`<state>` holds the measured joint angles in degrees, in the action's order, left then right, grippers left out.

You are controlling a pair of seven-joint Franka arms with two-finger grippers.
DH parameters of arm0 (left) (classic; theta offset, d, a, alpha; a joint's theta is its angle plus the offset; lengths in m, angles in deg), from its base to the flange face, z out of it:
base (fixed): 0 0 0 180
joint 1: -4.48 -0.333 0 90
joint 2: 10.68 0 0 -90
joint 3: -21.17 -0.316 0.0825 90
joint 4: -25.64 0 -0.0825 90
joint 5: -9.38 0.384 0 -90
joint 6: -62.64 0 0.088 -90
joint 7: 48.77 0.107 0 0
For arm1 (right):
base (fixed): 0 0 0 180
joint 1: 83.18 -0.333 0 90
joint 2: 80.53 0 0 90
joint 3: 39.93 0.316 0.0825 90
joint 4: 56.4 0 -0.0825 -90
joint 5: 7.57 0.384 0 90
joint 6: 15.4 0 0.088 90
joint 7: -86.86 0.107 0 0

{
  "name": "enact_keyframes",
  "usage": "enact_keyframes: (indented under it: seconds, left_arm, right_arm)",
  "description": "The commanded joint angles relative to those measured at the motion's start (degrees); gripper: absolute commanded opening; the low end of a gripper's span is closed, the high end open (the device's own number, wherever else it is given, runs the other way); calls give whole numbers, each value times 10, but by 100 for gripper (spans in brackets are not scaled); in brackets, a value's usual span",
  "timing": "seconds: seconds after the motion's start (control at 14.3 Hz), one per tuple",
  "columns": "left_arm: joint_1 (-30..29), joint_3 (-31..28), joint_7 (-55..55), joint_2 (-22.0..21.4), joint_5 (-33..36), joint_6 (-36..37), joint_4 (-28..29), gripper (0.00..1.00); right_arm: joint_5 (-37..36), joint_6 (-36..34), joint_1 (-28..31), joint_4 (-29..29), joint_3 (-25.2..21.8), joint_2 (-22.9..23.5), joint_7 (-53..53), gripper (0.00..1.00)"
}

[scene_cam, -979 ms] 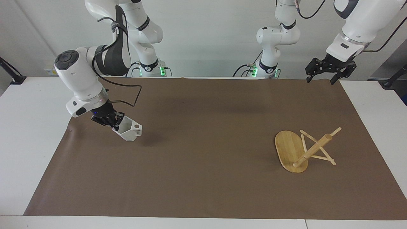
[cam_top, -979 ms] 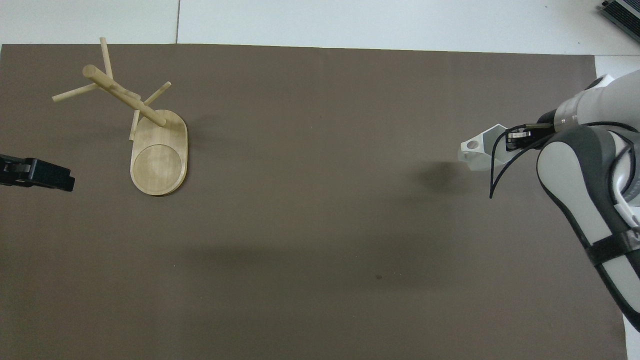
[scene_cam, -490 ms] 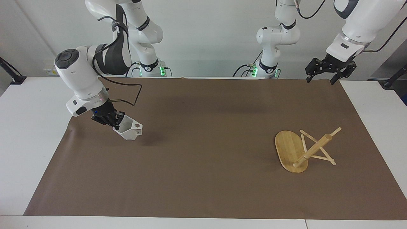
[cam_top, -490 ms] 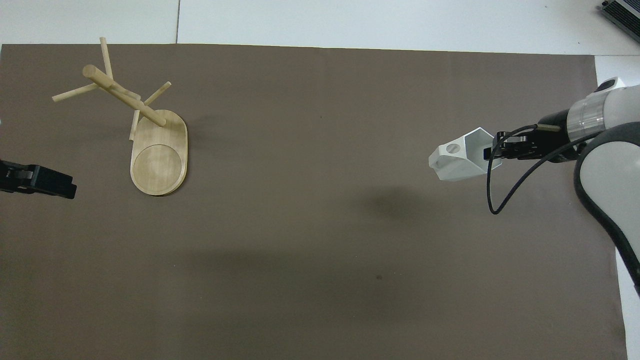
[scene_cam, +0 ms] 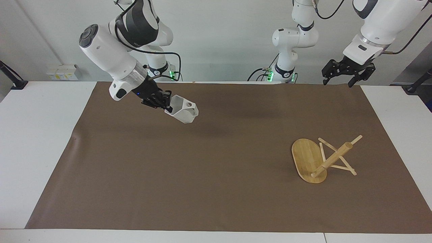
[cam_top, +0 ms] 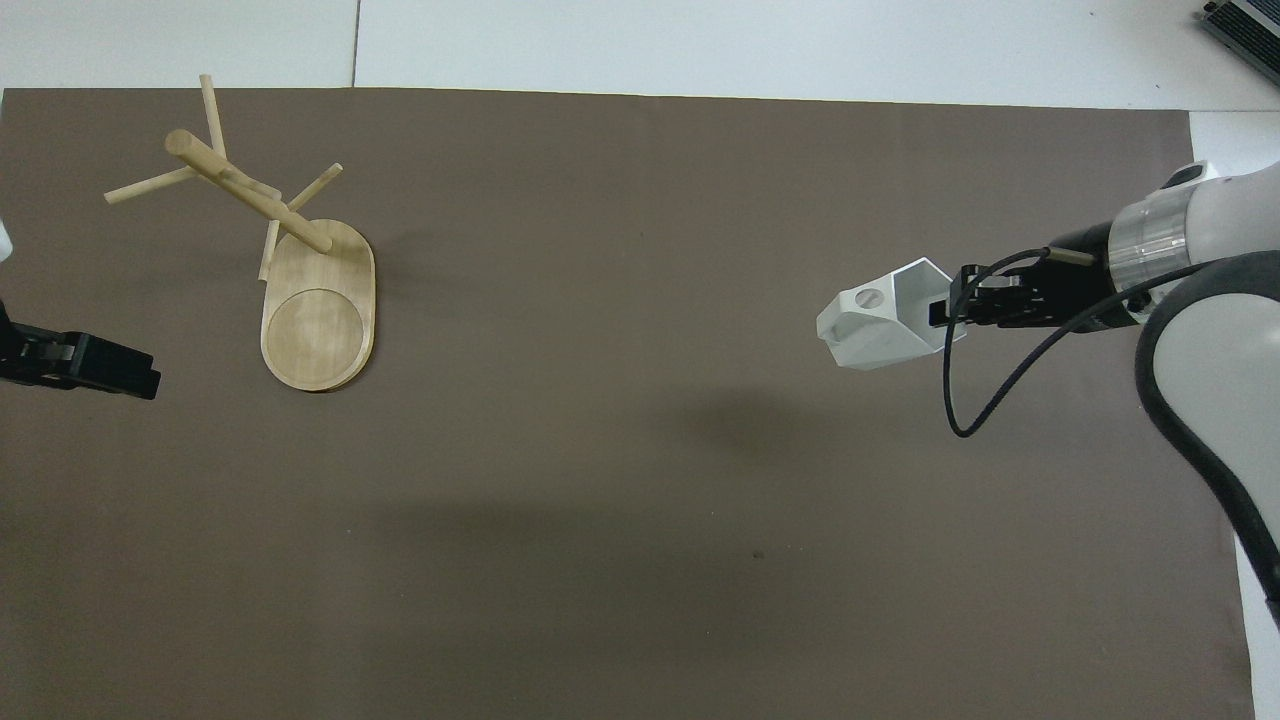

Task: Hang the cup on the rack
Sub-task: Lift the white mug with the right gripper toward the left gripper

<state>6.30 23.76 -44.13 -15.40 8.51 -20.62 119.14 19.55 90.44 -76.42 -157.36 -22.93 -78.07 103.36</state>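
The white faceted cup (scene_cam: 184, 112) (cam_top: 878, 326) hangs tilted in the air over the brown mat at the right arm's end of the table. My right gripper (scene_cam: 167, 105) (cam_top: 945, 308) is shut on its rim, and the holed handle points away from the gripper. The bamboo rack (scene_cam: 307, 158) (cam_top: 318, 320) stands upright on the mat toward the left arm's end, its post (scene_cam: 332, 158) (cam_top: 250, 196) and thin pegs bare. My left gripper (scene_cam: 337, 82) (cam_top: 85, 363) waits open in the air over the mat's edge beside the rack.
A brown mat (scene_cam: 216, 182) (cam_top: 600, 560) covers most of the white table (scene_cam: 37, 145). The cup's shadow falls on the mat between the cup and the rack.
My right arm has lifted the cup higher and carried it toward the left arm's end of the table. The left gripper has barely shifted. The rack has not moved.
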Motion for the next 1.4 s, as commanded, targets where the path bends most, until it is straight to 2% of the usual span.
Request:
enact_keyframes:
  seconds: [0.0, 0.21, 0.49, 0.77, 0.98, 1.33]
  left_arm:
    - [4, 3, -54, -27, -2, -30, 37, 100]
    - [16, 4, -133, -26, -11, -42, 39, 100]
    - [25, 10, -308, -23, -77, -77, 39, 100]
    - [27, 28, -478, -23, -125, -119, 45, 100]
    - [28, 33, -577, -23, -164, -145, 53, 100]
    - [28, 45, -756, -19, -235, -189, 64, 100]
  right_arm:
    - [20, 32, 5, -1, 37, -7, 43, 0]
    - [21, 33, 5, -1, 62, -7, 43, 0]
    - [28, 51, 5, -5, 93, -7, 42, 0]
    - [129, 55, 6, -6, 92, -8, 44, 0]
    - [147, 59, 6, -6, 93, -8, 61, 0]
    - [209, 104, -15, -11, 94, -9, 72, 0]
